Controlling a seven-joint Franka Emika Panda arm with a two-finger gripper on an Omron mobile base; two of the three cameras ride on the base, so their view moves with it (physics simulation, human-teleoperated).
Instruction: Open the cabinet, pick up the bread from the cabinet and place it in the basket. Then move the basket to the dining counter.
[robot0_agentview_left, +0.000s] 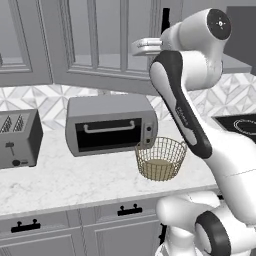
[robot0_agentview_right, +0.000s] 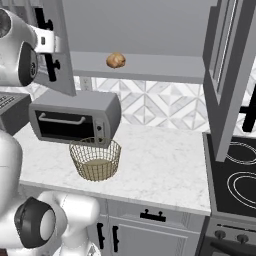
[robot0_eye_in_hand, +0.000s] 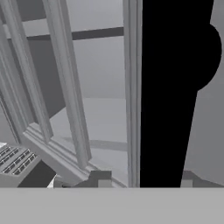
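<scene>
The cabinet (robot0_agentview_right: 150, 65) stands open, with its left door (robot0_agentview_left: 100, 45) swung out toward me. A small golden-brown bread (robot0_agentview_right: 115, 60) rests on the grey inner shelf. My gripper (robot0_eye_in_hand: 144, 179) is at that door's black bar handle (robot0_eye_in_hand: 175, 87); the jaws sit on either side of the bar and look open, not pinching it. From the base views the hand (robot0_agentview_left: 141, 46) (robot0_agentview_right: 54, 42) hangs high at the door's edge. The wire basket (robot0_agentview_left: 160, 158) (robot0_agentview_right: 95, 159) sits on the marble counter in front of the toaster oven, holding nothing. The dining counter is out of view.
A grey toaster oven (robot0_agentview_left: 111, 124) (robot0_agentview_right: 75, 117) stands behind the basket, and a toaster (robot0_agentview_left: 17, 137) is at the far left. The right cabinet door (robot0_agentview_right: 227, 75) juts out above a black stovetop (robot0_agentview_right: 235, 175). Low drawers with short black handles (robot0_agentview_right: 152, 216) run under the counter.
</scene>
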